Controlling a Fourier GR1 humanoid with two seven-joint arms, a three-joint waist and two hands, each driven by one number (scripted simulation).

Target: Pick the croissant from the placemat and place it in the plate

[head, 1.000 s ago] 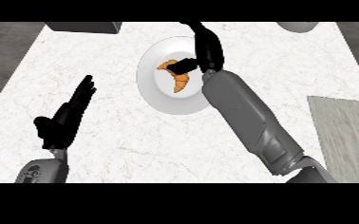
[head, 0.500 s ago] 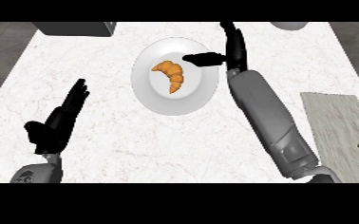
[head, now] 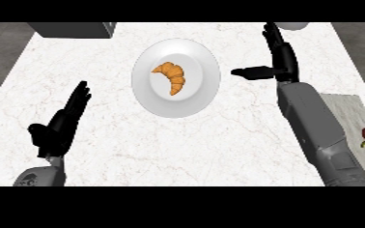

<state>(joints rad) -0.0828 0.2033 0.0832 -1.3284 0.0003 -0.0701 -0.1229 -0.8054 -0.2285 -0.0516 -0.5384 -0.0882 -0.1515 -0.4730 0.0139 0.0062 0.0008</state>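
On plate (head: 194,58) you see croissant (head: 171,76); right hand (head: 281,60) beside plate, fingers apart, empty; left hand (head: 61,124) resting, fingers straight.

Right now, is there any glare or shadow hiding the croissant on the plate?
Head view: no glare on the croissant; it shows clearly on the white plate, evenly lit, with only a faint shadow around the plate's rim. The right robot hand is off to the side, casting nothing over it.
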